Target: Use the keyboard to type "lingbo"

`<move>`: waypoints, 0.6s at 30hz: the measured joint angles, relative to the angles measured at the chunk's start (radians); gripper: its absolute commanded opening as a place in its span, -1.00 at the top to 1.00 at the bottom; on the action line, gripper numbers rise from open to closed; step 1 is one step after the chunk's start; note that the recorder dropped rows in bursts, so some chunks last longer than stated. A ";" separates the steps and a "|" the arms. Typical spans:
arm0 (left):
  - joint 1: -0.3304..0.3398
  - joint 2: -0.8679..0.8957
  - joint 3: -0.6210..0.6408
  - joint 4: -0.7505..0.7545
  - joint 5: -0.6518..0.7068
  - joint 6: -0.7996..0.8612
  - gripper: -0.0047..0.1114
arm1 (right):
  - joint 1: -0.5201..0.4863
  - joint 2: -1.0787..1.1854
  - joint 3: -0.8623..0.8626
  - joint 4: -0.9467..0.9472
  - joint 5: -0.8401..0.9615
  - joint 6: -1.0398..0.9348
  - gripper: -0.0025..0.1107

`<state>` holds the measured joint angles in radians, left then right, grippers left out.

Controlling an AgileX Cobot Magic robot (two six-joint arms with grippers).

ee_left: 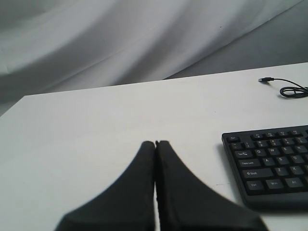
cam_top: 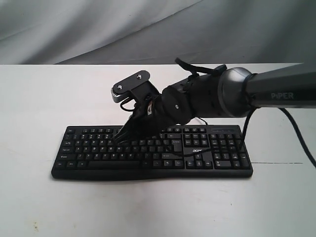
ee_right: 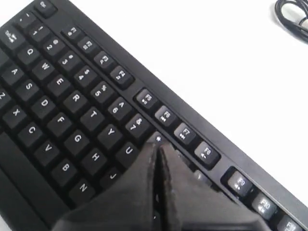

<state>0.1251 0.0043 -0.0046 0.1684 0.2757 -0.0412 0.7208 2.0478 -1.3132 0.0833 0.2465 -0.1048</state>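
One black keyboard (cam_top: 98,154) lies flat on the white worktop (cam_top: 44,98) in the exterior view, low and centred, with the number pad toward the right. The right arm (cam_top: 256,91), marked PiPER, comes in from the right and reaches across the middle. The right end effector (cam_top: 120,137) points down at the letter keys in the keyboard's left half, fingers drawn into one narrow tip. Whether it touches a key cannot be told here. A grey backdrop (cam_top: 98,24) hangs behind.

Left wrist view: the left end effector (ee_left: 155,144) has its fingers pressed together with no gap and nothing between them. It is over bare worktop, apart from the keyboard's Esc/Tab/Ctrl end. A thin black cable (ee_left: 288,90) with its plug lies loose on the worktop beyond the keyboard.

Right wrist view: the right end effector (ee_right: 157,148) is closed flat and holds nothing. Its tip is over the keys just beside U, at the star legend of the 8 key. The key under it is hidden. A bit of cable shows blurred at the frame edge.
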 measured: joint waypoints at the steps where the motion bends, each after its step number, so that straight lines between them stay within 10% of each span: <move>1: 0.000 0.000 0.000 0.000 0.000 0.000 0.92 | 0.000 0.006 -0.011 0.000 0.006 0.000 0.96; 18: 0.000 0.000 0.000 0.000 0.000 0.000 0.92 | 0.000 0.073 -0.044 -0.002 0.034 0.000 0.96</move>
<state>0.1251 0.0043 -0.0046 0.1684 0.2757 -0.0412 0.7208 2.1206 -1.3570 0.0818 0.2801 -0.1048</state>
